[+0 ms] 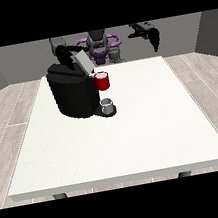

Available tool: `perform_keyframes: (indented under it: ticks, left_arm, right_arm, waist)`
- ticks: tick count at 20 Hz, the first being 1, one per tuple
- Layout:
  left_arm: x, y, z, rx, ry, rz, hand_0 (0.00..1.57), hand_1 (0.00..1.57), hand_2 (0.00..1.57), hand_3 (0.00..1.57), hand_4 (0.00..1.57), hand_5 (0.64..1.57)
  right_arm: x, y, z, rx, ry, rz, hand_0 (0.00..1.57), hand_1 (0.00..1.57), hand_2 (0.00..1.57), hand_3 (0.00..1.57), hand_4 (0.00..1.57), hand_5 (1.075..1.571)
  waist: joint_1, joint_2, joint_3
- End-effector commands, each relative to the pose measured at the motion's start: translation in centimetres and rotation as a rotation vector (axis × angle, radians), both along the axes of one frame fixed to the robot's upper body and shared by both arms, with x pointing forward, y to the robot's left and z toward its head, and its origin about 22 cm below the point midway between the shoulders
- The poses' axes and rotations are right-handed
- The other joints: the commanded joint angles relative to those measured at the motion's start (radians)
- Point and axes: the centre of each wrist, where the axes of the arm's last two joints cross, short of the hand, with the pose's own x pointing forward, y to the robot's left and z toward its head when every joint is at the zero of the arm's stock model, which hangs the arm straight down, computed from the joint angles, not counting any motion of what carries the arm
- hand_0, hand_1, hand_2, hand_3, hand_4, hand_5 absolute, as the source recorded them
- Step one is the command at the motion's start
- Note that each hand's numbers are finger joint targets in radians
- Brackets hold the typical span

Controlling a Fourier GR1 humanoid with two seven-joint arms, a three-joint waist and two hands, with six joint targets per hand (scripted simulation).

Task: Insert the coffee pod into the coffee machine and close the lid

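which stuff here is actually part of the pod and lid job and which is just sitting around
Part of the job:
coffee machine
its lid, raised
red pod holder
hand at the view's left, by the lid

Just there:
small grey cup at the machine's base
white table
hand at the view's right, raised off the table

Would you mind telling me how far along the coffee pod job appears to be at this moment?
Done: nothing can be confirmed; no coffee pod is visible on the table, and whether one sits inside the coffee machine cannot be told. In hand: the hand at the view's left is up by the raised lid. Left: the lid is open and needs closing. The hand at the view's right hangs apart, off the machine.
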Motion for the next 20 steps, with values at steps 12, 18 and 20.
perform_keyframes:
  ticks: [12,18,20]
  left_arm:
    - [-0.4,-0.4,1.0,0.031,-0.048,0.015,0.00,0.00,0.00,0.00,0.00,1.571]
    - [0.4,0.8,0.3,-0.007,0.014,0.061,0.00,0.00,0.00,0.00,0.00,1.571]
    - [0.4,0.0,0.7,0.004,0.018,0.065,0.00,0.00,0.00,0.00,0.02,1.571]
  right_arm:
    - [2.3,0.9,1.7,-0.026,-0.050,0.046,0.00,0.00,0.00,0.00,0.00,1.571]
    - [2.4,4.6,2.5,-0.092,-0.023,0.128,0.00,0.00,0.00,0.00,0.21,1.571]
    - [2.2,5.9,2.2,-0.120,-0.037,0.122,0.00,0.00,0.00,0.00,0.00,1.571]
  waist:
    - [0.006,0.058,0.0018]
    - [-0.021,0.028,0.0017]
    - [-0.010,0.009,0.0017]
